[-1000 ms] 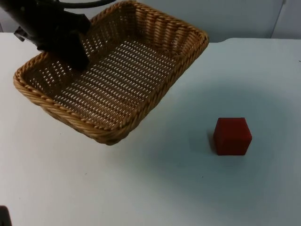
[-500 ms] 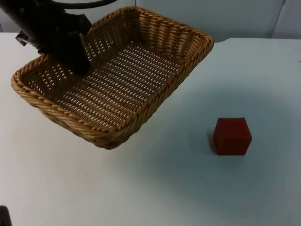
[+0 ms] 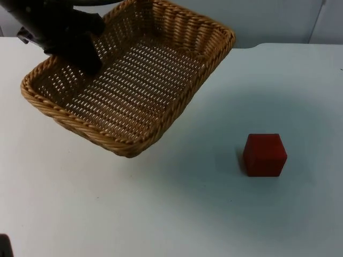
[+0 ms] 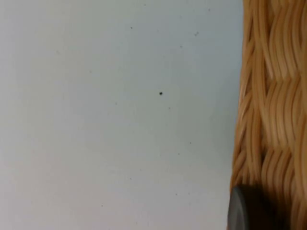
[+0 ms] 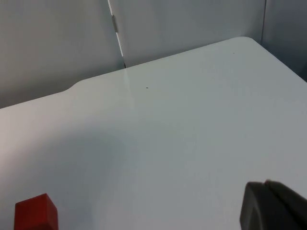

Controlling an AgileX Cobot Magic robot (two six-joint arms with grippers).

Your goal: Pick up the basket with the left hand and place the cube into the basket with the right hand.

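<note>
A rectangular woven wicker basket (image 3: 140,80) hangs tilted above the table's back left, and nothing lies inside it. My left gripper (image 3: 84,58) is shut on the basket's left rim, with one finger reaching inside the wall. In the left wrist view a black fingertip (image 4: 247,211) presses against the wicker rim (image 4: 271,105). A red cube (image 3: 264,155) sits on the white table to the right of the basket, well apart from it. The right wrist view shows the cube (image 5: 36,214) far from my waiting right gripper (image 5: 273,207).
The white table top (image 3: 177,214) ends at a grey partition wall (image 5: 182,24) behind. The basket's shadow falls on the table between the basket and the cube.
The basket first dipped and swung slightly right, then rose and shifted back toward the wall in my left gripper. The cube has not moved.
</note>
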